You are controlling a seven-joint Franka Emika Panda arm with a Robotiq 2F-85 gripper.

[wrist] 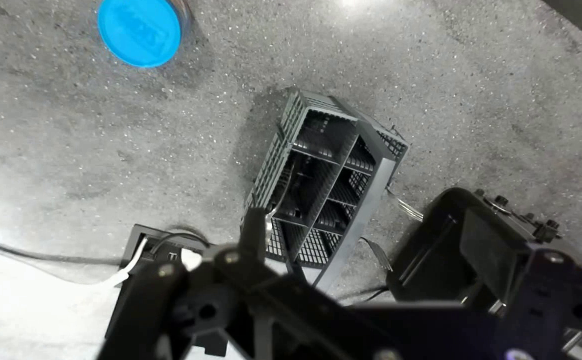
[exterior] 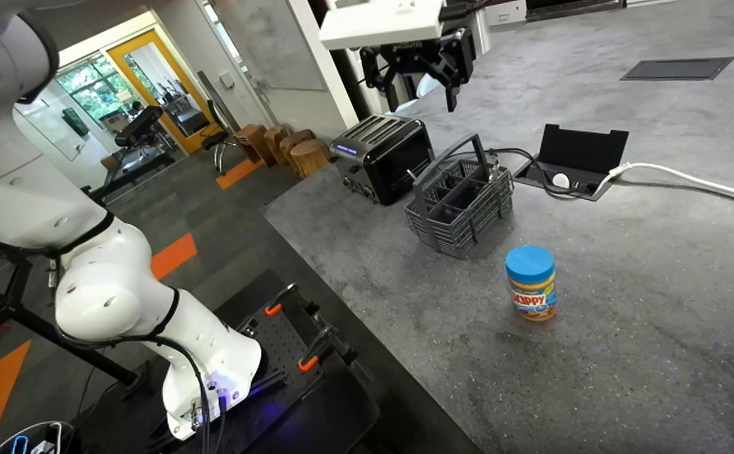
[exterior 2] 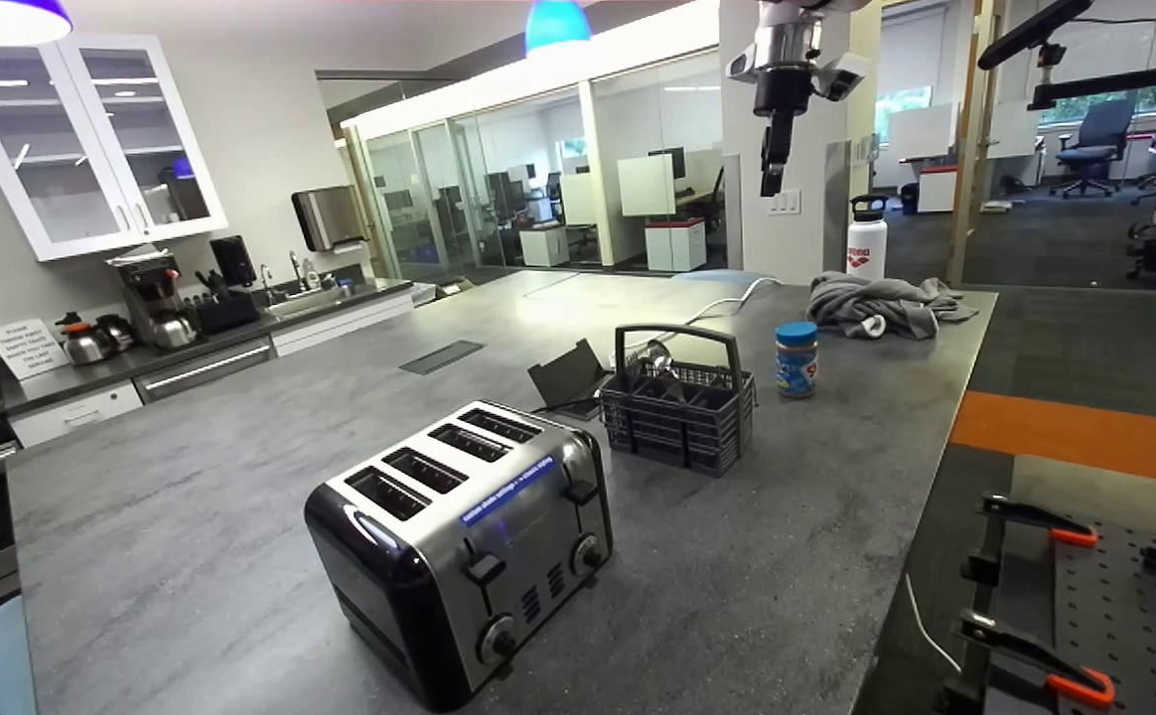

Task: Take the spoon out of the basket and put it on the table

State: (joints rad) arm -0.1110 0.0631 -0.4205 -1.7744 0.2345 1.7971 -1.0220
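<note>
The dark grey mesh basket stands upright on the grey table (exterior: 625, 302), its handle up; it shows in both exterior views (exterior: 448, 236) (exterior 2: 672, 429) and in the wrist view (wrist: 383, 180). A shiny spoon (exterior 2: 659, 356) stands in it, its head above the rim. In the wrist view a thin curved metal piece (wrist: 287, 190), seemingly this spoon, is in a side compartment and partly hidden by a finger. My gripper (exterior: 422, 104) is open and empty, high above the table; it also shows in an exterior view (exterior 2: 775, 179) and in the wrist view (wrist: 371, 240).
A toaster (exterior: 386, 157) stands close beside the basket. A blue-lidded jar (exterior: 531, 284) is on its other side. An open outlet box (exterior: 578, 151) with cables lies behind. Fork-like tips (wrist: 408, 207) stick out past the basket handle. A grey cloth (exterior 2: 881, 303) and bottle (exterior 2: 867, 243) stand farther off.
</note>
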